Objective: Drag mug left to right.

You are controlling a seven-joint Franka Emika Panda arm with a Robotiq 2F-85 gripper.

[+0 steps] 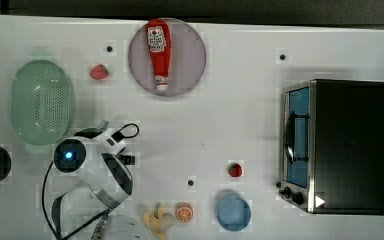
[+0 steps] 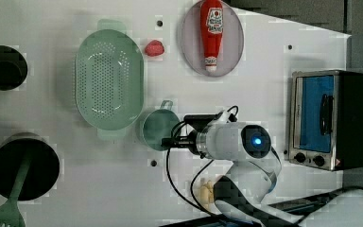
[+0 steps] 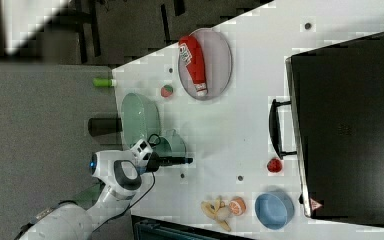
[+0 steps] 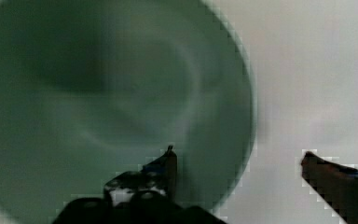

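Straddling the mug's rim, the hand point(image 4: 237, 163) shows in the wrist view w/ one finger point(image 4: 165, 165) inside the cup and the other outside over bare bench; jaws spread wide, not clamped on the wall. In the left view the hand point(image 2: 170, 141) reaches over the mug point(image 2: 157, 128), which sits on the white bench point(image 2: 264, 28) just beside the green strainer point(image 2: 108, 78), handle pointing sideways to the hand. In the right view the hand point(image 3: 177, 160) lies across the mug point(image 3: 172, 142), strainer point(image 3: 139, 119) just beyond it. In the top view the arm's white wrist point(image 1: 70, 155) w/ its blue light covers most of the mug, the strainer point(image 1: 41, 102) touching or nearly touching that spot.

Farther from the hand: a strawberry point(image 2: 154, 48) past the strainer, then a ketchup bottle point(image 2: 211, 33) lying on a round plate point(image 2: 234, 35). Well apart from the hand, across the bench, a toaster oven point(image 2: 328, 118) w/ blue-tinted door. Near the arm's base side: a pale food pile point(image 1: 157, 217), an orange slice point(image 1: 184, 213), a round blue dish point(image 1: 233, 212) and a small red fruit point(image 1: 235, 170).
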